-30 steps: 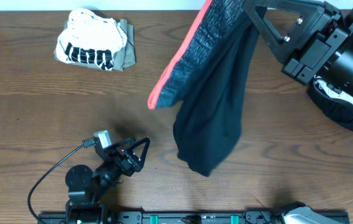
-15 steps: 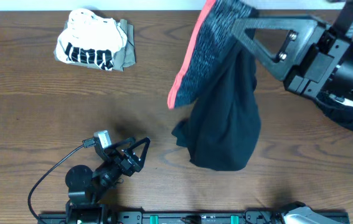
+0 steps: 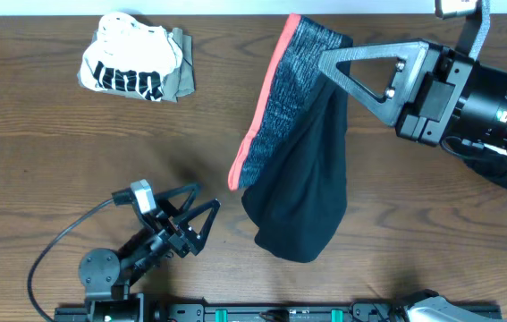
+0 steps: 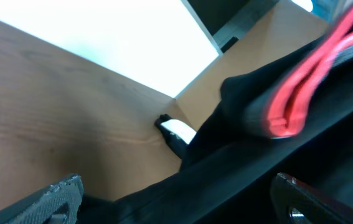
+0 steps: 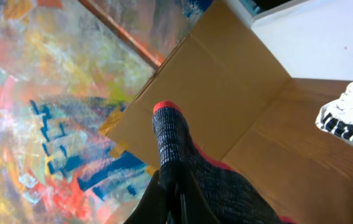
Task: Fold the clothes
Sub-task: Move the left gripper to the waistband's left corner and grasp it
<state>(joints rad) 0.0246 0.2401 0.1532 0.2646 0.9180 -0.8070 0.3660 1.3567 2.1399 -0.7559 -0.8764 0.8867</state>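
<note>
Jaws of the right gripper point(image 3: 325, 61) pinched the far waistband point(image 3: 275, 107) of the trousers point(image 3: 302, 197), whose legs hung nearward, ending just right of the left gripper point(image 3: 205, 198), its jaws wide open.

We see a table point(image 3: 38, 116) of brown wood, matt, with a plain grain. The trousers point(image 3: 302, 206) are soft black cloth, matt; their waistband point(image 3: 280, 98) is a grey flecked knit edged red-orange. The right gripper point(image 3: 326, 63) looks like matt grey plastic. The white top point(image 3: 128, 58) is soft printed cloth.
</note>
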